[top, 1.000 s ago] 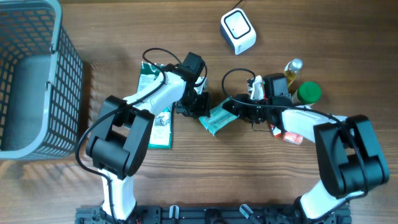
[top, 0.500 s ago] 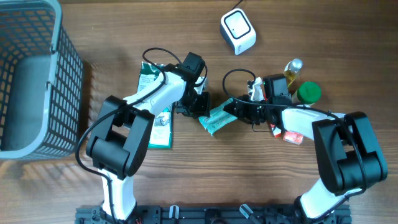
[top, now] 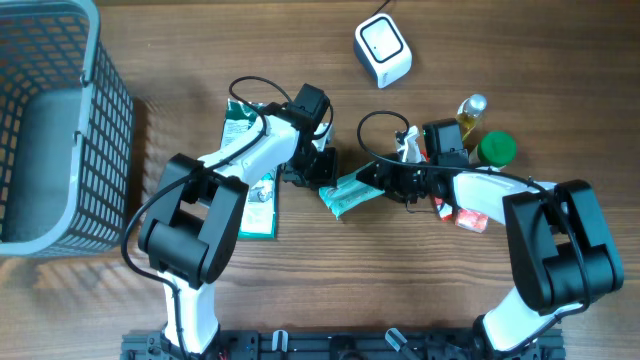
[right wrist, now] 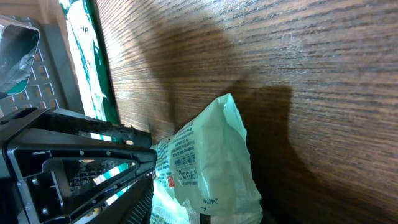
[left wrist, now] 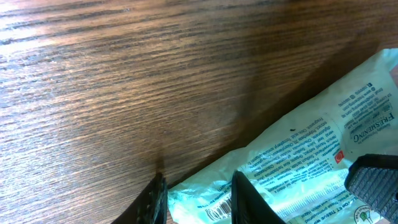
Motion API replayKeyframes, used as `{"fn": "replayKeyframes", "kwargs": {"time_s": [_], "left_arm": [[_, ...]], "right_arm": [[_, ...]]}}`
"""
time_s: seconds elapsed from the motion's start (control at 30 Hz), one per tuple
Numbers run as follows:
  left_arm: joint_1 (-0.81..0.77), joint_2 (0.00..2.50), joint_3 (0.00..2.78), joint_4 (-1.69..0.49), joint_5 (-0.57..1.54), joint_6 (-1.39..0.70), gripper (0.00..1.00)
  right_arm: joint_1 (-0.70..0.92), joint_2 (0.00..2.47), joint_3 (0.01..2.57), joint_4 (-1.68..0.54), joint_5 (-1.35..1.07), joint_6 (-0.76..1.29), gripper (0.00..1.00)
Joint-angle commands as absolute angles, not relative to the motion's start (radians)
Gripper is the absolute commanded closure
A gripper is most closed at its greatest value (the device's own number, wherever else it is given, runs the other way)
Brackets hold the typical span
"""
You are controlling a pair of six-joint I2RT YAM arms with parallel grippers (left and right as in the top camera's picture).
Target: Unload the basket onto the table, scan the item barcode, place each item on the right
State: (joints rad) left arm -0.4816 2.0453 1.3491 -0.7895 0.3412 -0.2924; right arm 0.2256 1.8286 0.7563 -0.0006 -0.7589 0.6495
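- The wire basket (top: 60,120) at the far left has no part in this step, as I judge it.
- A flat green packet (top: 248,180) lies on the table (top: 400,290) under my left arm, and I am not touching it.
- My left claw (top: 322,172) is part open around the near end of the mint pouch (top: 350,192). In the left wrist view the pouch's corner sits between my fingers (left wrist: 245,199).
- The pouch hangs just off the wood between my two claws and casts a shadow under itself. Its barcode (left wrist: 214,210) shows right beside my left fingers.
- My right claw (top: 372,176) meets the pouch's other end. I cannot tell whether it is pinching or let go.
- Step in hand, as I read it: the pouch is up and between my left fingers, with the right claw at its other end, but not yet shown to the scanner (top: 383,50), which sits well apart at the far edge.
- Next I need one sure hold, then a carry toward the scanner with the barcode face turned to its window and no fingers covering the code.
- The oil bottle (top: 470,110) and the green-capped jar (top: 495,148) stand just beside my right arm, so I should swing clear of them.
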Motion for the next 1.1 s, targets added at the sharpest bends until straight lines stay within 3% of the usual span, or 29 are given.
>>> {"fn": "replayKeyframes", "kwargs": {"time_s": [0.0, 0.2, 0.3, 0.37, 0.4, 0.47, 0.6, 0.77, 0.9, 0.93, 0.97, 1.0, 1.07], "left_arm": [[-0.482, 2.080, 1.339, -0.786, 0.309, -0.276, 0.74], [-0.482, 2.080, 1.339, -0.786, 0.309, -0.276, 0.74], [-0.482, 2.080, 1.339, -0.786, 0.309, -0.277, 0.74], [-0.482, 2.080, 1.339, -0.786, 0.309, -0.277, 0.74], [-0.482, 2.080, 1.339, -0.786, 0.309, -0.277, 0.76], [-0.482, 2.080, 1.339, -0.787, 0.309, -0.276, 0.78], [-0.463, 2.051, 1.359, -0.786, 0.307, -0.276, 0.72], [-0.370, 1.899, 1.445, -0.801, 0.286, -0.304, 0.71], [-0.279, 1.764, 1.464, -0.798, 0.024, -0.330, 0.71], [-0.260, 1.748, 1.464, -0.801, -0.033, -0.329, 0.68], [-0.236, 1.733, 1.464, -0.802, -0.093, -0.329, 0.56], [-0.212, 1.728, 1.464, -0.806, -0.140, -0.329, 0.03], [-0.166, 1.728, 1.464, -0.821, -0.173, -0.329, 0.00]], "right_arm": [[0.229, 1.826, 0.725, -0.040, -0.709, 0.640, 0.55], [0.202, 1.816, 0.725, -0.086, -0.690, 0.635, 0.63], [0.202, 1.816, 0.725, -0.087, -0.690, 0.628, 0.78], [0.202, 1.816, 0.725, -0.086, -0.690, 0.627, 0.94], [0.202, 1.816, 0.725, -0.083, -0.690, 0.624, 0.96], [0.202, 1.816, 0.725, -0.074, -0.691, 0.594, 0.96], [0.202, 1.816, 0.725, -0.044, -0.713, 0.548, 0.96], [0.202, 1.816, 0.725, -0.035, -0.716, 0.549, 0.96], [0.202, 1.816, 0.725, -0.035, -0.716, 0.548, 0.96], [0.202, 1.816, 0.725, -0.035, -0.716, 0.548, 0.96], [0.202, 1.816, 0.725, -0.035, -0.716, 0.549, 0.96], [0.202, 1.816, 0.725, -0.035, -0.716, 0.548, 0.96], [0.202, 1.816, 0.725, -0.035, -0.716, 0.548, 0.96]]}}
